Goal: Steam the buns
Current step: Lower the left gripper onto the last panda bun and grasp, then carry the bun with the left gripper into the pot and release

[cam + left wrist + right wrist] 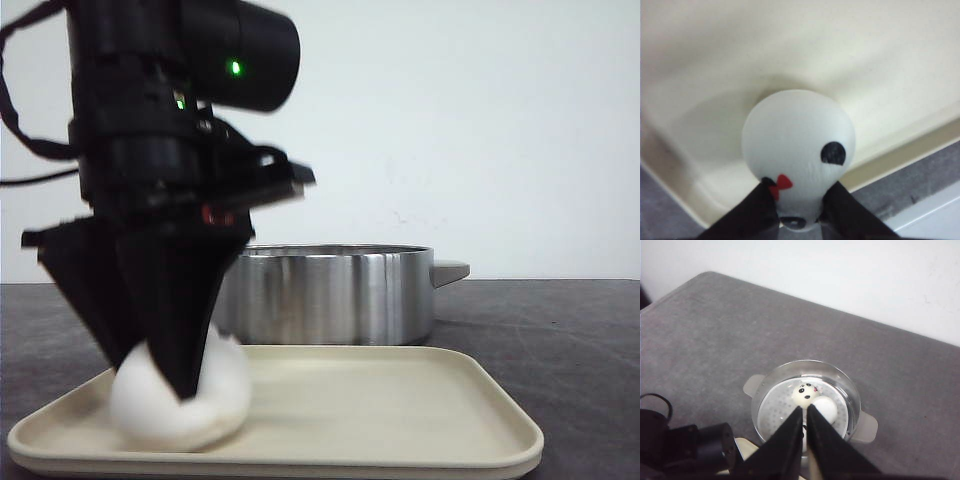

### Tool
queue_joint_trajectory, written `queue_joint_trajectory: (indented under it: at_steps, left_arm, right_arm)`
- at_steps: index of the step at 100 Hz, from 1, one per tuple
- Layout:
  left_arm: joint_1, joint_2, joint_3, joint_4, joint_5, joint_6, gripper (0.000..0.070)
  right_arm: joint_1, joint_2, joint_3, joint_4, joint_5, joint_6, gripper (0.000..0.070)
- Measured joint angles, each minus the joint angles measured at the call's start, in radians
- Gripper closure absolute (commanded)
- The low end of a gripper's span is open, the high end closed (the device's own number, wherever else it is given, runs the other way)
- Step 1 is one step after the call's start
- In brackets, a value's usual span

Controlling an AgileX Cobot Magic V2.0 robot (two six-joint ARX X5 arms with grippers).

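Buns first: nearest us, one bun (180, 405) sits at the left end of the tray (400, 400), with our left hand (165, 375) clenched around it, fingers (757, 212) pressing its sides. We should squeeze lightly, lift straight up over the tray's lip, and carry it to the pot (330, 293) just behind, where three buns (812, 399) already lie. Our right hand (805, 412) hovers above the pot, closed and holding nothing.

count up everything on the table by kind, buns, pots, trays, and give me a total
Buns: 4, one on the tray held in the left gripper, three in the pot
Steamer pots: 1
Trays: 1
Total: 6
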State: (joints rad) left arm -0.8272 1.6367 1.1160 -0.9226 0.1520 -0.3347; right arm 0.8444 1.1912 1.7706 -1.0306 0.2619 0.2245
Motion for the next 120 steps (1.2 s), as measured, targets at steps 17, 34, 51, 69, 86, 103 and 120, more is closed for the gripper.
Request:
queue_joint_trajectory:
  at_steps: [17,34,51,69,86,103,120]
  left_arm:
    - [-0.008,-0.157,0.163,0.071,-0.122,0.012,0.0700]
    - [0.043,-0.194,0.300,0.167,-0.257,0.097,0.0700]
    - [0.129,-0.061,0.306,0.174,-0.261,0.159,0.0700]
    - [0.193,0.062,0.302,0.213,-0.261,0.175,0.0700]
    - [0.214,0.146,0.302,0.239,-0.261,0.180,0.0700]
    - [0.215,0.165,0.302,0.300,-0.261,0.186,0.0651]
    - [0.216,0.175,0.302,0.299,-0.261,0.186,0.0250]
  right_arm:
    - [0.000,0.000,0.000,-0.003,0.000,0.000,0.0694]
    - [0.000,0.000,0.000,-0.003,0.000,0.000,0.0694]
    - [0.000,0.000,0.000,-0.003,0.000,0.000,0.0694]
    - [0.000,0.000,0.000,-0.003,-0.001,0.000,0.0694]
    - [0.000,0.000,0.000,-0.005,-0.003,0.000,0.0694]
    - [0.000,0.000,0.000,-0.013,-0.003,0.000,0.0694]
    - [0.000,0.000,0.000,-0.018,-0.003,0.000,0.0694]
